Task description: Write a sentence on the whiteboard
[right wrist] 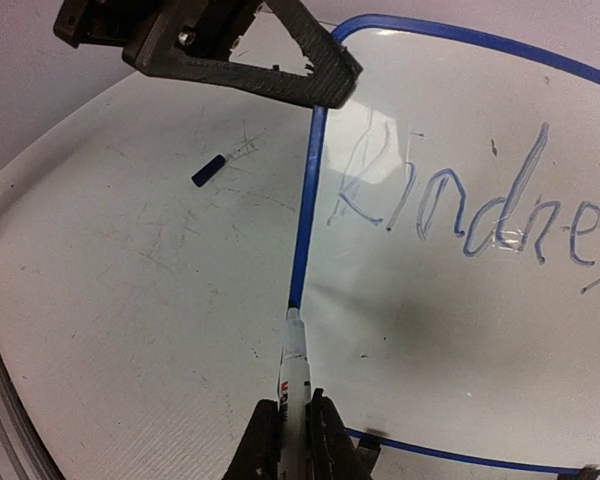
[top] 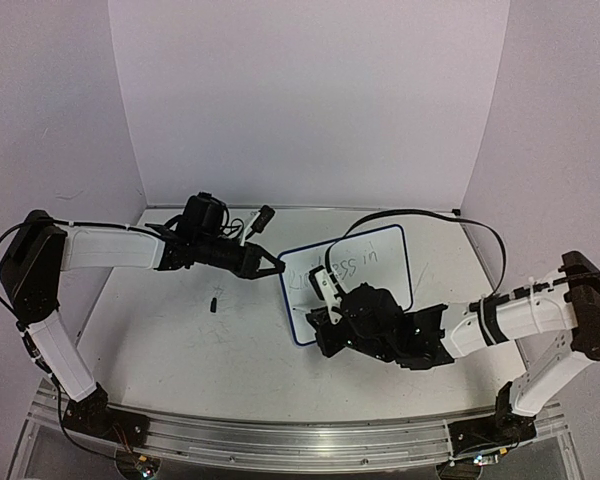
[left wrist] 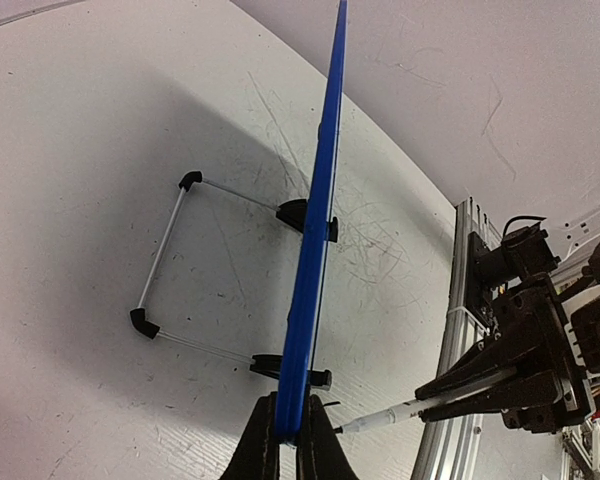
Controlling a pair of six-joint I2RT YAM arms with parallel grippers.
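Clamped left end effector [left wrist: 288,428] pinches the standing whiteboard's [left wrist: 318,200] blue edge on the bench [left wrist: 100,150]; right end effector [right wrist: 292,425] grips a marker [right wrist: 294,360], tip at the frame below the sentence [right wrist: 460,205], likely skidding off; overhead, hard pressing could tip the whiteboard.

Place: a robot test lab.
Walls: plain white panels [top: 310,100] box in the bench [top: 180,340] on three sides.
Mounting: a left arm [top: 110,250] and a right arm [top: 520,322] stand on an aluminium rail [top: 280,445] at the near edge.
Wiring: an exposed black cable [top: 420,211] loops over the bench.
Surface: scuffed and covered in scratch marks.
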